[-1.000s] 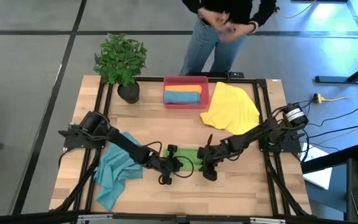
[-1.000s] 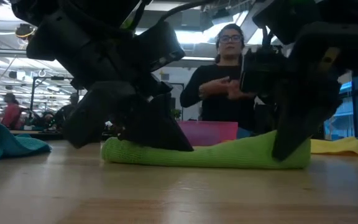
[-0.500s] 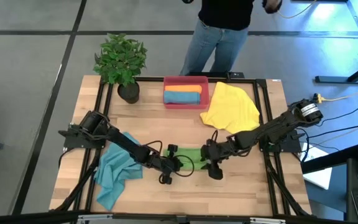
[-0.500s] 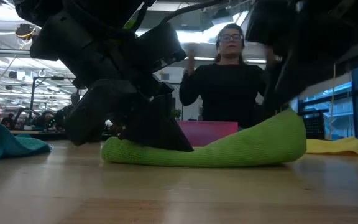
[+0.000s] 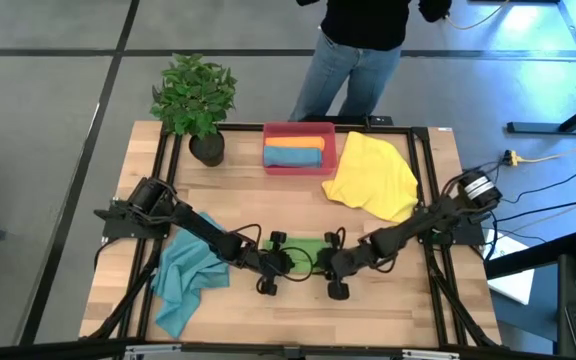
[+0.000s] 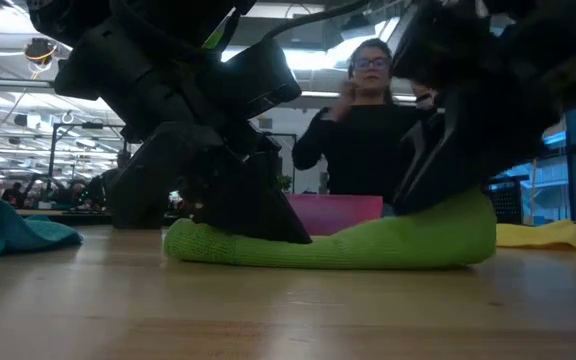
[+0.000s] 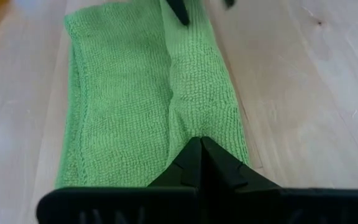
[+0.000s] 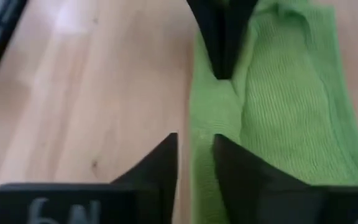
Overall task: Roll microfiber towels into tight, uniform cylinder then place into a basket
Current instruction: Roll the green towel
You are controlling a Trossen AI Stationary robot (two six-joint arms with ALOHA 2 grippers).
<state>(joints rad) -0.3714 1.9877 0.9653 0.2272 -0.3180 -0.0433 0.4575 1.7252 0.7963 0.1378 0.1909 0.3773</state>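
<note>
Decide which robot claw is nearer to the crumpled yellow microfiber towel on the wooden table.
The right claw. It sits at the green towel's right end, just in front of the crumpled yellow microfiber towel. The left claw is at the green towel's left end, farther away.

The pale wooden slatted table (image 5: 238, 190) carried a potted green plant (image 5: 194, 97) and a red-pink plastic basket (image 5: 299, 166). A yellow microfiber towel (image 5: 373, 175), a crumpled teal towel (image 5: 186, 275) and a folded green towel (image 5: 306, 247) lay on it.
</note>
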